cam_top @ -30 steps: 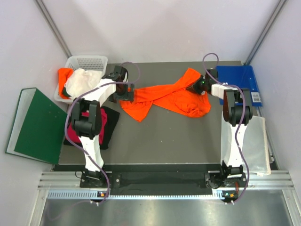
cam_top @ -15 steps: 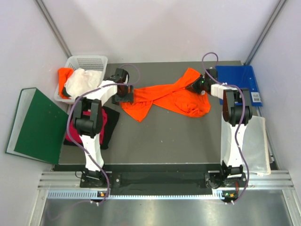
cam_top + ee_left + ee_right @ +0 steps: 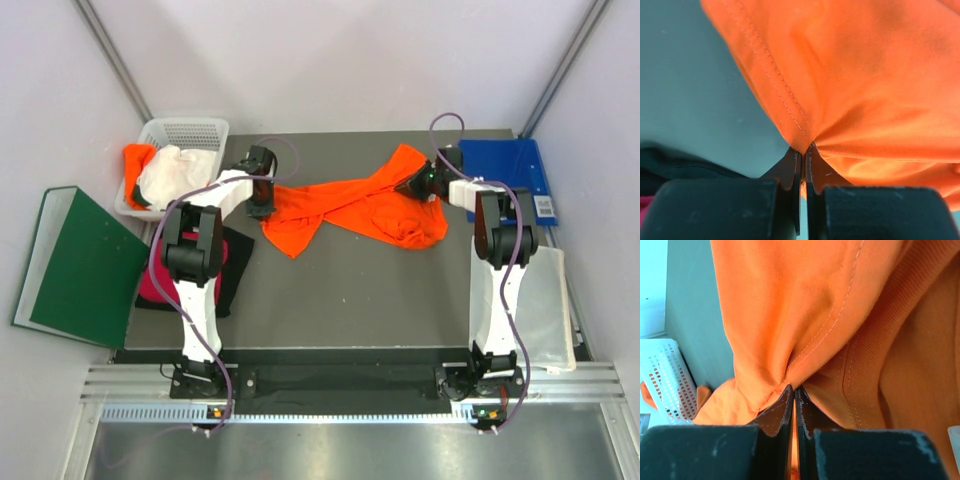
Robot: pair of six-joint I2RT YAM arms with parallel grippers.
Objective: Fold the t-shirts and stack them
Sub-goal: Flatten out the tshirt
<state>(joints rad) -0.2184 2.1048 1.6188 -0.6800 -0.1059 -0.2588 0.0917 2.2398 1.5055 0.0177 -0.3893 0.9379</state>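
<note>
We see the bright orange short-sleeved cloth t-shirt (image 3: pixel 350 205) lying as a crumpled band across the far half of the dark grey worktop (image 3: pixel 350 295), between our two arms. Our left tool (image 3: pixel 802 150) is pinched tight on a stitched hem at the shirt's left end, and the cloth bunches where the fingers meet. Our right tool (image 3: pixel 793 388) is clamped in the same way on a fold at the shirt's right end. A magenta-pink cloth shirt (image 3: pixel 158 282) and a black cloth shirt (image 3: pixel 236 262) lie together at the worktop's left edge, partly under our left arm. A white cloth shirt (image 3: pixel 170 172) is heaped in the white plastic lattice basket (image 3: pixel 190 131) at the far left corner, with an orange cloth (image 3: pixel 136 157) draped over its rim. A dark green binder (image 3: pixel 75 265) lies left of the worktop and a flat blue folder (image 3: pixel 505 165) sits at the far right corner
</note>
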